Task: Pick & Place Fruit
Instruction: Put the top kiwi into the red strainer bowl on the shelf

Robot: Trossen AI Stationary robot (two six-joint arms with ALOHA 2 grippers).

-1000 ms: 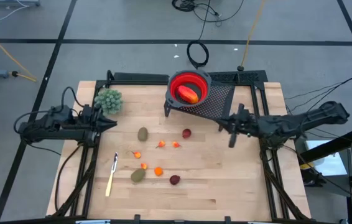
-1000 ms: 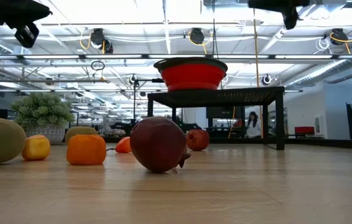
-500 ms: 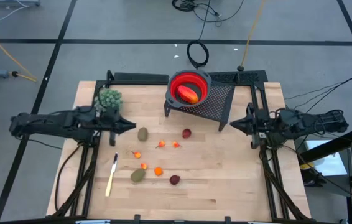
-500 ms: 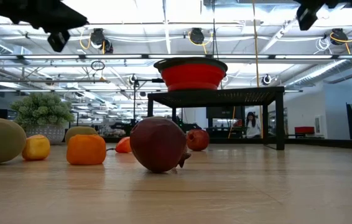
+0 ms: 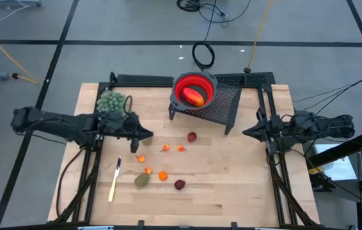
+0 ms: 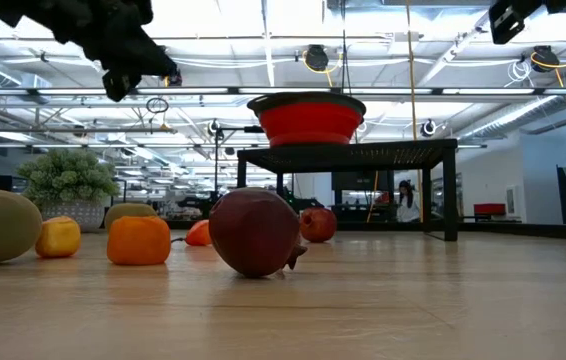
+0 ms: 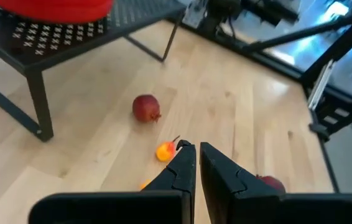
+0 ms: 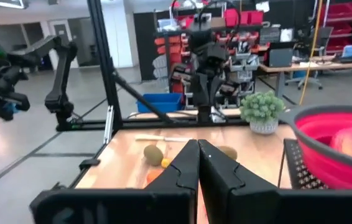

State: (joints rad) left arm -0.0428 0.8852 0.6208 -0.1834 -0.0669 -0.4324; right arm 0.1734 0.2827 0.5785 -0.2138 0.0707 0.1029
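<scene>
We are viewing a pale wooden table [image 5: 232, 185] on which 1 elongated red-orange-yellow fruit [image 5: 194, 96] is already lying in the collapsible red bowl [image 5: 194, 82], which is standing on a black mesh stand [image 5: 222, 105]. The rest we are counting as undone: 2 dark red balls [image 5: 192, 137] [image 5: 180, 184], 1 brownish-green oval [image 5: 142, 181] that we are seeing plainly, and several tiny orange bits [image 5: 162, 175] are lying loose on the boards. The left gripper [image 5: 146, 134] is hanging over the spot near the leafy green clump [image 5: 112, 101], its fingers narrowed almost together and carrying nothing. The right gripper [image 5: 245, 132] is waiting at the table's right edge, closed and empty. A yellow-handled knife [image 5: 114, 184] is lying apart.
</scene>
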